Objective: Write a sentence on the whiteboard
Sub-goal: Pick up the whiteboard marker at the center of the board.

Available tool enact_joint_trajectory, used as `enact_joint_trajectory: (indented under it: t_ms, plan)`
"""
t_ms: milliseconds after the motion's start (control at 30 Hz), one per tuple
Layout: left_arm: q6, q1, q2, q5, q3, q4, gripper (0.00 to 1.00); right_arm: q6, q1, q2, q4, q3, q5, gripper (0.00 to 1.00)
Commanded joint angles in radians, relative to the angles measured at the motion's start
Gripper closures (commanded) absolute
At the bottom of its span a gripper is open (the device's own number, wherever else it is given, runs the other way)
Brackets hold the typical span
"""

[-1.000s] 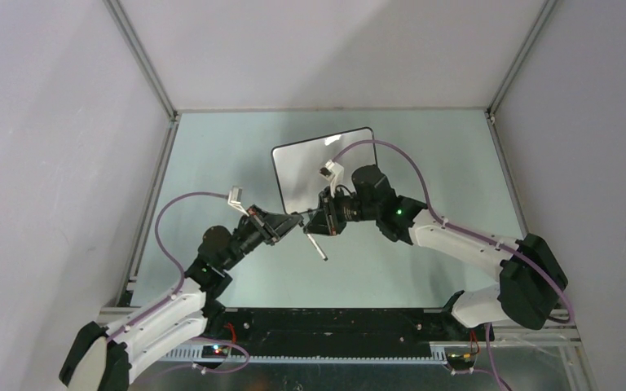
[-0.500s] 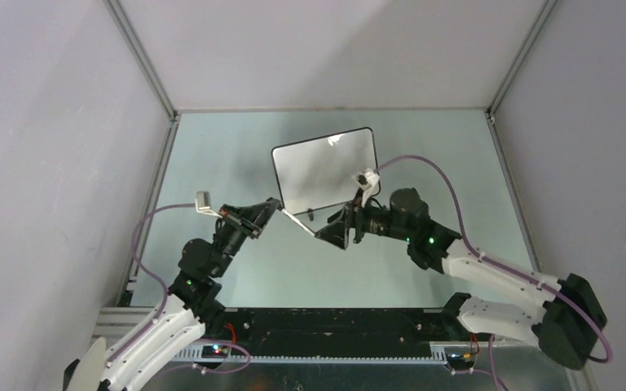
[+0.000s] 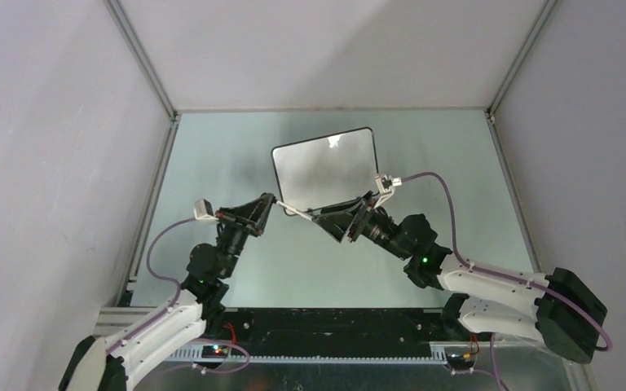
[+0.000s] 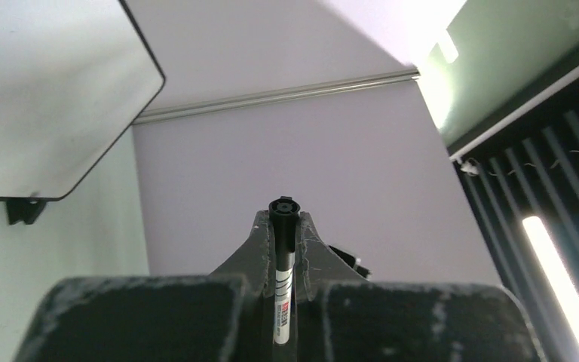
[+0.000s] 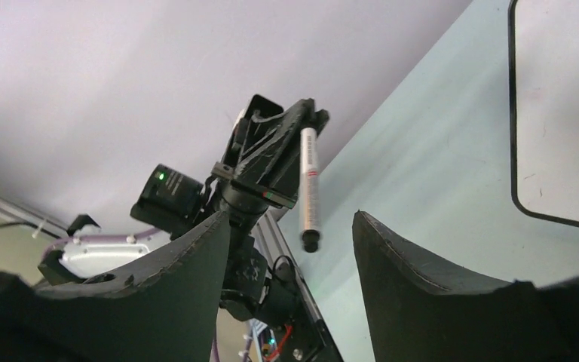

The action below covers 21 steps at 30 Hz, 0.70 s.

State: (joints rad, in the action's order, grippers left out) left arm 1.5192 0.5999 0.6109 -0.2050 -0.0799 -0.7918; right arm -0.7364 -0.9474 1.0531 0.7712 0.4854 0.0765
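The whiteboard (image 3: 324, 167) stands on the table with its black frame and a foot (image 4: 24, 211) showing; its face looks blank and the sentence is not in view. My left gripper (image 3: 269, 204) is shut on a white marker pen (image 3: 295, 212) just off the board's near-left corner. In the left wrist view the pen (image 4: 283, 264) is pinched between the fingers, black end outward. My right gripper (image 3: 326, 221) faces it, open and holding nothing. From the right wrist the pen (image 5: 310, 188) hangs just beyond the spread jaws, apart from them.
Grey enclosure walls stand on three sides, with aluminium rails (image 3: 151, 204) along the table's edges. A black slotted strip (image 3: 326, 326) runs along the near edge by the arm bases. Purple cables (image 3: 432, 183) loop over both arms.
My right gripper has opened off the pen and risen. My left gripper kept the pen and turned it from slanting toward the near edge to pointing at the right gripper.
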Motion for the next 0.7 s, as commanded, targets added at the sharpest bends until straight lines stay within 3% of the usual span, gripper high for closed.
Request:
enact_joint_trajectory:
  t_ms: [0,133,667]
  plan:
    - [0.036,0.004,-0.012,-0.024,-0.010,-0.100,1.00,-0.098,-0.004,0.036,0.089,0.031,-0.074,0.36]
    - [0.015,0.004,-0.022,-0.020,-0.009,-0.129,1.00,-0.160,-0.005,0.046,0.066,0.034,-0.126,0.38]
    - [0.002,0.004,-0.038,0.004,-0.024,-0.089,1.00,-0.200,-0.037,0.116,0.051,0.114,-0.013,0.48]
